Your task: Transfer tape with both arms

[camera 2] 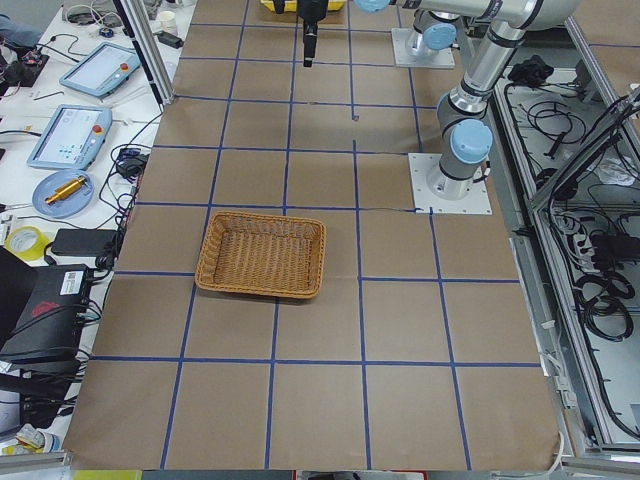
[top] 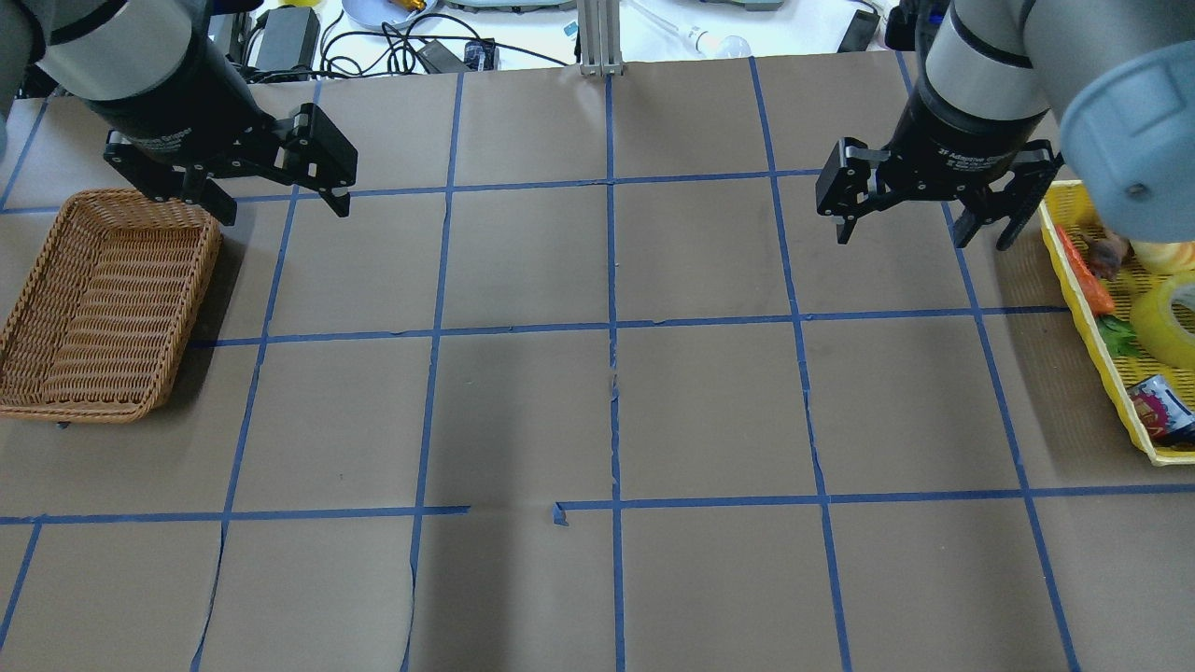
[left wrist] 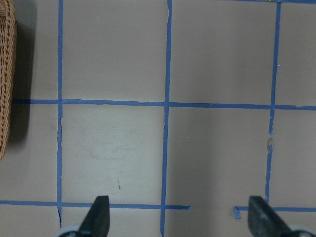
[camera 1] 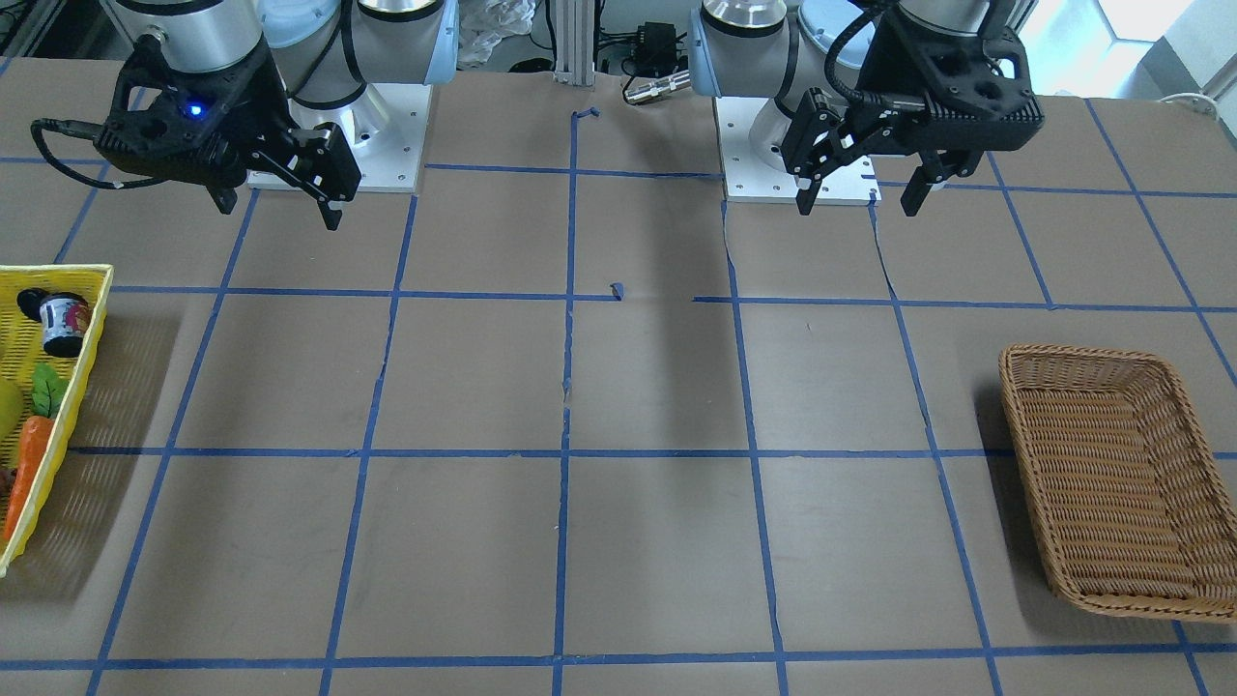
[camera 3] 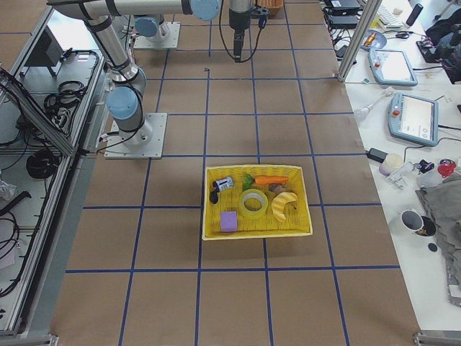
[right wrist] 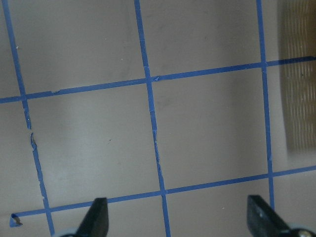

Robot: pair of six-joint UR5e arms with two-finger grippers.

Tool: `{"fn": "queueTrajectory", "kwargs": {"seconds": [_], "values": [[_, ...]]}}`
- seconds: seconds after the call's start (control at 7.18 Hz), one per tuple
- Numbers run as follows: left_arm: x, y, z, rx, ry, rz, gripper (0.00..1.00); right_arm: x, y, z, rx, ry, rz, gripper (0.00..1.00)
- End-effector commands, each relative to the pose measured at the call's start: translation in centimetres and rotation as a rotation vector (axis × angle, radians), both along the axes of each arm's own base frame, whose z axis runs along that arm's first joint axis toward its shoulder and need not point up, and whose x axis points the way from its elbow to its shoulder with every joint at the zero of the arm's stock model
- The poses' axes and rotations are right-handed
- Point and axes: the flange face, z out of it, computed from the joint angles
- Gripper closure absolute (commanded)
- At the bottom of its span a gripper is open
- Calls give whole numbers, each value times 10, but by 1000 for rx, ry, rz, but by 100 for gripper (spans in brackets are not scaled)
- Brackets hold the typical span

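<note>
The tape (top: 1167, 317), a translucent yellow roll, lies in the yellow basket (top: 1125, 401) at the table's right end; it also shows in the exterior right view (camera 3: 253, 202), flat in the basket's middle. My left gripper (top: 285, 210) hangs open and empty above the table beside the wicker basket (top: 103, 299). My right gripper (top: 922, 238) hangs open and empty just left of the yellow basket, apart from the tape. In the front-facing view the left gripper (camera 1: 858, 208) and the right gripper (camera 1: 280, 215) are both open. The wrist views show only bare table between the left gripper's (left wrist: 180, 217) and the right gripper's (right wrist: 178, 217) fingers.
The yellow basket (camera 3: 257, 236) also holds a carrot (camera 3: 272, 180), a banana (camera 3: 282, 204), a small jar (camera 3: 222, 184) and a purple block (camera 3: 229, 220). The wicker basket (camera 1: 1111, 474) is empty. Blue tape lines grid the brown table. Cables and devices lie beyond the far edge.
</note>
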Motion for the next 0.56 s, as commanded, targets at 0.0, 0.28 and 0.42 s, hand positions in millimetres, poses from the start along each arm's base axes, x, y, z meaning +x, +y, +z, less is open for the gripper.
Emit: {"fn": "queueTrajectory", "kwargs": {"seconds": [0.0,0.28,0.42], "values": [[1,-2,7,-45,-2,4,0,0,2,-1,12,4,-1,0],[2,-6,5,-87,-4,6,0,-4,1,-1,10,37,1,0],[1,-2,0,-78,-5,5,0,-5,-1,-1,5,47,5,0]]}}
